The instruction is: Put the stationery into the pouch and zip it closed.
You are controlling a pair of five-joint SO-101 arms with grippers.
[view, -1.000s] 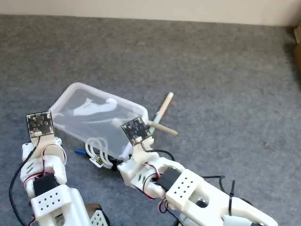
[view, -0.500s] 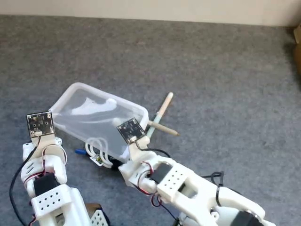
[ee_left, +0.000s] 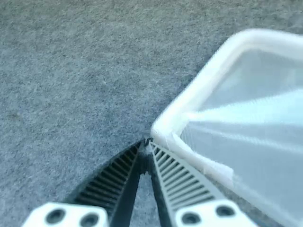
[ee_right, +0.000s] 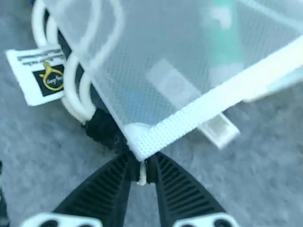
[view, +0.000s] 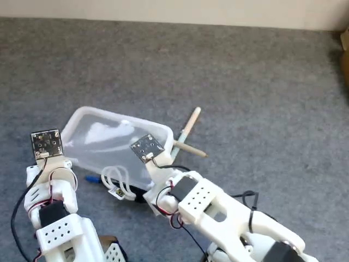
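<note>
Both left claw and right claw (ee_right: 140,166) pinch pouch (view: 106,136) corners (pencils (view: 190,126) outside).

The left arm (view: 57,232) and the right arm (view: 218,210) are built of white printed shells, with black servo blocks set between the segments. Rows of small round holes dot the shells' flat faces. Thin red, black and white cables (view: 165,206) loop around the joints. Each wrist carries a small, square, dark circuit board (view: 46,143) studded with tiny components. The left hand (ee_left: 144,147) and the right hand (ee_right: 141,172) have black ribbed fingers (ee_left: 177,172) on white mounts with dark screw holes.
</note>
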